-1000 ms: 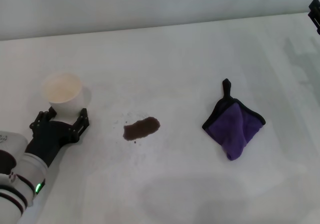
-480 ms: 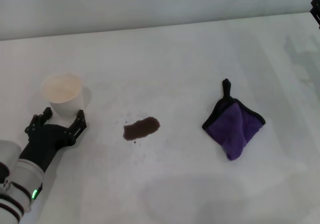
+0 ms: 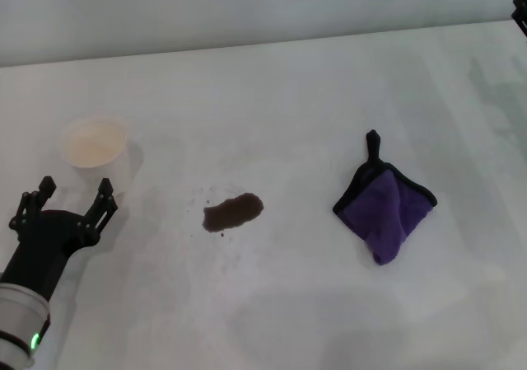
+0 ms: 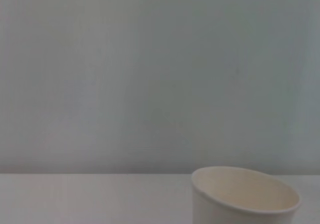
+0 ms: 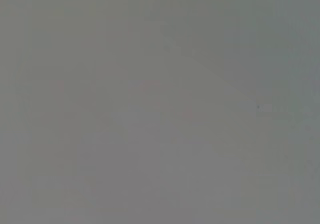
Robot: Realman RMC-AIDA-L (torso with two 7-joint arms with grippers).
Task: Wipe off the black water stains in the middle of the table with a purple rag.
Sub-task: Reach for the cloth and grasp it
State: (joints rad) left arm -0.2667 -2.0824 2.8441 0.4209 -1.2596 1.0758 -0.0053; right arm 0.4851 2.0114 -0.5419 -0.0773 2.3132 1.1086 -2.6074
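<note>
The black water stains (image 3: 233, 212) form a dark brown-black blotch with small specks around it in the middle of the white table (image 3: 272, 98). The purple rag (image 3: 385, 208) lies crumpled to the right of the blotch, its black loop tab pointing away from me. My left gripper (image 3: 72, 195) is at the near left, open and empty, a little in front of the white paper cup (image 3: 93, 144). At the top right edge of the head view only a sliver of my right gripper (image 3: 520, 9) shows, far from the rag.
The paper cup (image 4: 244, 196) stands upright at the far left, also seen close in the left wrist view against a plain grey wall. The table's far edge meets that wall.
My left gripper has let go of the paper cup and drawn back toward me and to the left. The cup stays standing. Rag and stain have not moved.
</note>
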